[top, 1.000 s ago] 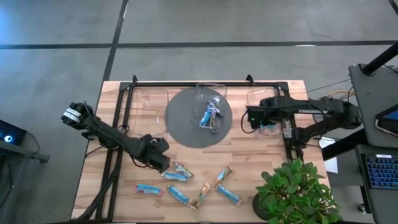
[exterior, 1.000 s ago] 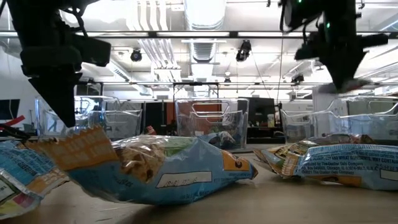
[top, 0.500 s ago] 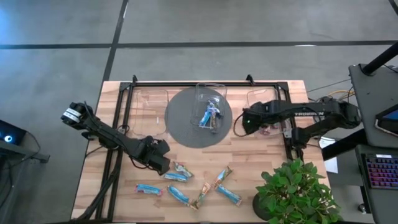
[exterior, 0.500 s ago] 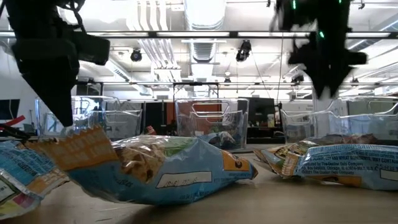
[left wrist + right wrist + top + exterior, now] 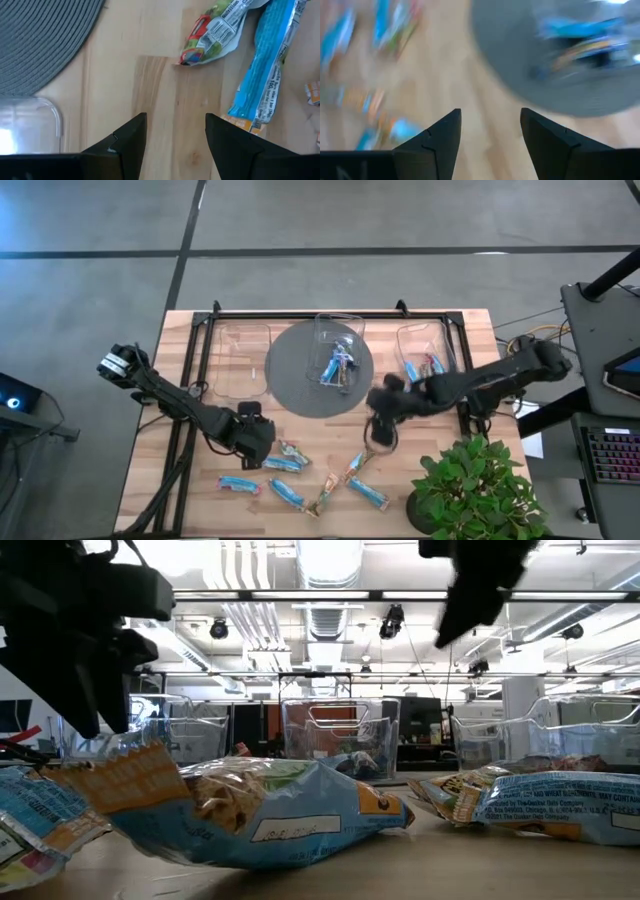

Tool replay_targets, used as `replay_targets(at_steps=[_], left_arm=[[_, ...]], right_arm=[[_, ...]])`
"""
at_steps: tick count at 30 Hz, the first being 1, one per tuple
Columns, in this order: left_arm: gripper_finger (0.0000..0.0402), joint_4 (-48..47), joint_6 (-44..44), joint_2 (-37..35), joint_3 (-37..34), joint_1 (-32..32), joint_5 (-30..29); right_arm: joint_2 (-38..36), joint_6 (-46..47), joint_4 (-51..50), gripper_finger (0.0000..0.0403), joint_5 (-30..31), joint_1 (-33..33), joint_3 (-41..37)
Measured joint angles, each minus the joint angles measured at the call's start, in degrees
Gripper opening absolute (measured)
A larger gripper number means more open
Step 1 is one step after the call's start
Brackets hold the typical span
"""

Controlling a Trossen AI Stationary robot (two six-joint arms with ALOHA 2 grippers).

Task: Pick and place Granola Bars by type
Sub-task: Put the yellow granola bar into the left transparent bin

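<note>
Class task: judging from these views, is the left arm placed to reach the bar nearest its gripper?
Probably yes. The left gripper hangs open just beside the nearest bar, with only bare table between them. The right gripper is farther off, across the pile.

About seven wrapped granola bars (image 5: 305,475) loose on bare wood, lower centre of the high view: blue ones flat at lower left (image 5: 238,484), centre (image 5: 287,493) and lower right (image 5: 368,494); a tan-green one (image 5: 357,464) lying diagonally; another mixed wrapper (image 5: 288,454) just above them. More blue bars (image 5: 338,366) piled in the clear bin at centre, and a few (image 5: 418,368) in the bin at upper right.
</note>
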Motion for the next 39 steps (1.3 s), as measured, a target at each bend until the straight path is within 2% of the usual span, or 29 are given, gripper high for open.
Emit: replay_targets(at_steps=[6,13,16,20,32,35,39], left_arm=[[0.0183,0.8,-1.3,0.0,0.0,0.0,0.1],[0.0183,0.7,-3.6,0.0,0.0,-0.4,0.6],[0.0183,0.7,-4.2,0.0,0.0,-0.6,0.7],[0.0183,0.7,-4.5,0.0,0.0,-0.7,0.7],[0.0183,0.4,-4.9,0.0,0.0,-0.7,0.7],[0.0183,0.4,-5.1,0.0,0.0,-0.7,0.7],[0.0183,0.4,-5.1,0.0,0.0,-0.7,0.7]], right_arm=[[9.5,-9.4,-0.1,0.0196,-4.9,5.4,0.7],[19.0,-19.2,-2.1,0.0196,-8.6,6.5,6.1],[21.8,-25.1,-2.8,0.0196,-11.8,6.9,8.3],[24.8,-31.1,-2.8,0.0196,-12.8,7.4,10.3],[33.3,-33.6,-2.1,0.0191,-16.7,7.3,12.3],[33.8,-32.3,-2.7,0.0169,-16.5,7.3,12.9],[33.2,-30.9,-2.4,0.0117,-16.4,7.0,13.1]])
